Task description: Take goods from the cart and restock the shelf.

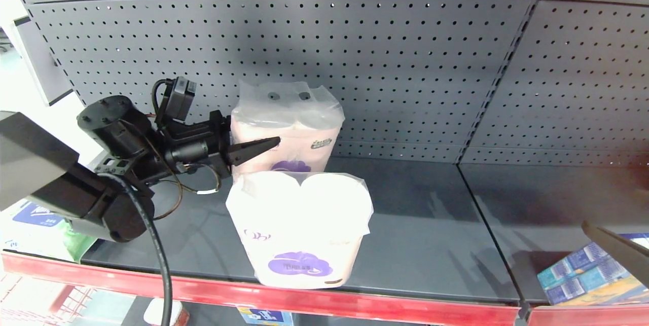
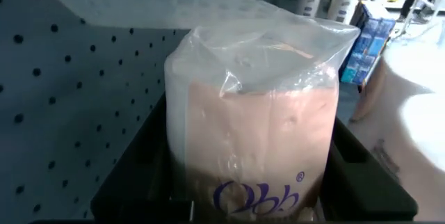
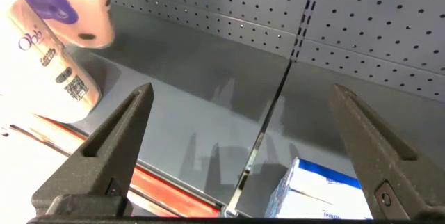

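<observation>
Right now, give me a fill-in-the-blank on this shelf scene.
1. The left tool is shut on the rear pack, which stands ___ the front pack.
2. The right tool is ___.
3. On the shelf, the blue box lies at the ___ end.
Missing: behind; open; right.

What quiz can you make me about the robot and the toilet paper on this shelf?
1. True or false: the left end effector grips the rear toilet paper pack.
2. Where does the front toilet paper pack stand? A) at the front edge of the shelf; B) on the floor; C) on top of the other pack.
3. Fill in: the fingers of the right end effector are spread wide, so it is ____.

Key: 1 true; 2 A; 3 open.
</observation>
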Robot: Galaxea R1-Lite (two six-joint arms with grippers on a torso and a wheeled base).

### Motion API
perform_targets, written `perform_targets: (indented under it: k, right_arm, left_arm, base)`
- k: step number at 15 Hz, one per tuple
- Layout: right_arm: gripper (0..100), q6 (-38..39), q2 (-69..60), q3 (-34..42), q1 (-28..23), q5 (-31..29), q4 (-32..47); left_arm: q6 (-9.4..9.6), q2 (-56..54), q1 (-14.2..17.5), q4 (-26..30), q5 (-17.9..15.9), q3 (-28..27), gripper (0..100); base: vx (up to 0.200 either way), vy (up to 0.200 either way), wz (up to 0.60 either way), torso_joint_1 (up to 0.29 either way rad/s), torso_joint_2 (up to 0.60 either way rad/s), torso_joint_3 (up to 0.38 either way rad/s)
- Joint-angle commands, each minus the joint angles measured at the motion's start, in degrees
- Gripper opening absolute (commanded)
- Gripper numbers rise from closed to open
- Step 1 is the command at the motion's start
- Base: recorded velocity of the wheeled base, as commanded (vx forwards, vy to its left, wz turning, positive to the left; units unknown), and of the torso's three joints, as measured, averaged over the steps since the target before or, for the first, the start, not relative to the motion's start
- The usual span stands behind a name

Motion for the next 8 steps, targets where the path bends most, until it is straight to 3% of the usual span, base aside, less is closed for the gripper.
perform_targets:
  k: [1, 8]
  right_arm:
    - [100, -0.03, 0.03, 0.33, 0.02, 0.01, -0.04]
    - [100, -0.03, -0.14, -0.03, 0.02, 0.01, -0.04]
  left_arm:
    - [-1.97, 2.96, -1.33, -0.74, -0.08, -1.63, 0]
    - [-2.50, 6.92, -1.77, -0.74, -0.52, -6.38, 0]
  base:
    - [0.000, 0.000, 0.00, 0.000, 0.00, 0.000]
    - [0.000, 0.000, 0.00, 0.000, 0.00, 0.000]
